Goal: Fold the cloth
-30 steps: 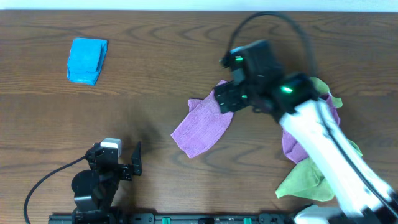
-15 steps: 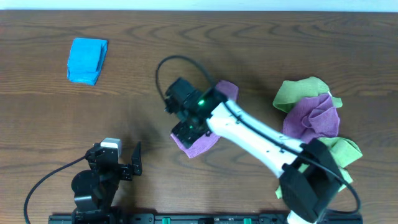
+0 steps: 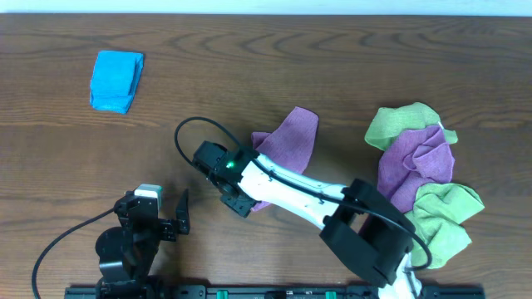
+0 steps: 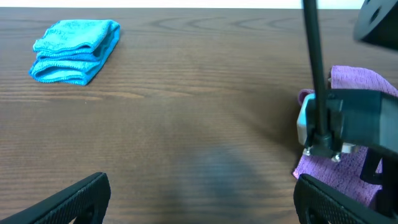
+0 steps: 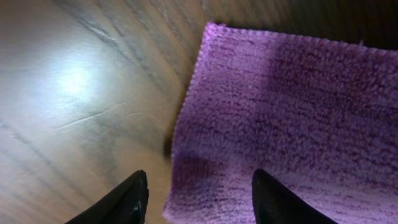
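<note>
Close over purple cloth (image 5: 292,118), nap fuzzy, lying flat on wooden bench (image 5: 74,137). Cloth corner near top centre; stitched left edge slanting down and leftward toward bottom of frame. Bright glare patch on bare wood at upper left; shadow across top right. Right gripper (image 5: 199,202) with jaws apart, dark fingertips (image 5: 121,202) at bottom edge: one over bare wood, other over cloth, cloth edge between them. Contact with cloth not discernible.

No text, label, brand or number can be read anywhere; blurred areas may hide small print.
</note>
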Robot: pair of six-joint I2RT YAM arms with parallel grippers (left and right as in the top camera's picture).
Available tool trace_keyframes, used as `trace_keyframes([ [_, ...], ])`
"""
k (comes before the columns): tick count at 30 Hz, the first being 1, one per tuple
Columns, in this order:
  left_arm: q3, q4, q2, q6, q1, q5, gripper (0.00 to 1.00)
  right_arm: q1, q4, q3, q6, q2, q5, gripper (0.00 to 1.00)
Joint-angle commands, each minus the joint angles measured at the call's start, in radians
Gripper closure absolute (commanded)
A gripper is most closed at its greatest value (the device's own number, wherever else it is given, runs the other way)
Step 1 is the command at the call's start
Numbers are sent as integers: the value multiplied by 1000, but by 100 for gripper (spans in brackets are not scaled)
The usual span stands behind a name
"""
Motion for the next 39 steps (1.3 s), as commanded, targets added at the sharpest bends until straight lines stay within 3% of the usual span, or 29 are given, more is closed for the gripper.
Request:
trace_keyframes([
  [1, -19, -4, -6, -4, -4, -1, 5, 7, 2, -4, -7, 15, 43, 47],
  [3, -19, -4, -6, -4, -4, -1, 5, 7, 10, -4, -7, 23, 47, 49],
  [9, -19, -4, -6, -4, -4, -1, 5, 7, 16, -4, -6, 59, 46, 98],
  [17, -19, -4, -6, -4, -4, -1, 5, -16, -5, 23, 40, 16, 76, 99],
  [28, -19, -4, -6, -4, -4, -1, 5, -151, 0, 32, 47, -264, 82, 99],
  [33, -19, -4, -6, -4, -4, -1, 5, -292, -34, 32, 103, -427, 157, 98],
  [39, -19, -4, -6, -4, -4, -1, 5, -552, -228, 32, 264, -524, 269, 99],
])
